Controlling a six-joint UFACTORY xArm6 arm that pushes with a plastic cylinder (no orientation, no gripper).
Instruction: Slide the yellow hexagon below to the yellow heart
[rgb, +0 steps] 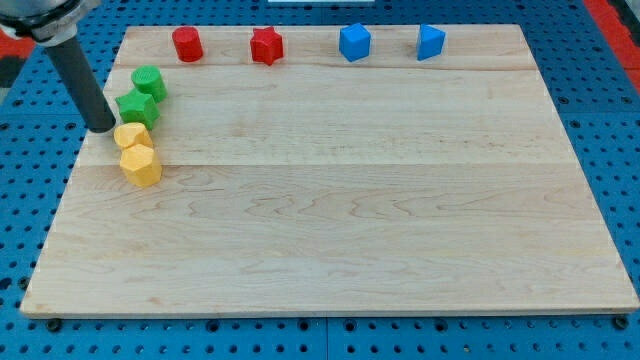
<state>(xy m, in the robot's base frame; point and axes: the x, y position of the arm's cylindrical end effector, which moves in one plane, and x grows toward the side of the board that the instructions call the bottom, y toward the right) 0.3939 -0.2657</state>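
The yellow hexagon (141, 165) lies near the board's left edge, just below the yellow heart (132, 136) and touching it. My tip (103, 128) is at the end of the dark rod, just left of the yellow heart and close to it. The rod leans up to the view's top left. A green star (136, 106) sits right above the heart, and a green round block (149, 82) above that.
Along the view's top edge of the wooden board (400, 220) stand a red cylinder (187, 44), a red star (266, 45), a blue cube-like block (354, 42) and a blue pointed block (430, 41). A blue pegboard surrounds the board.
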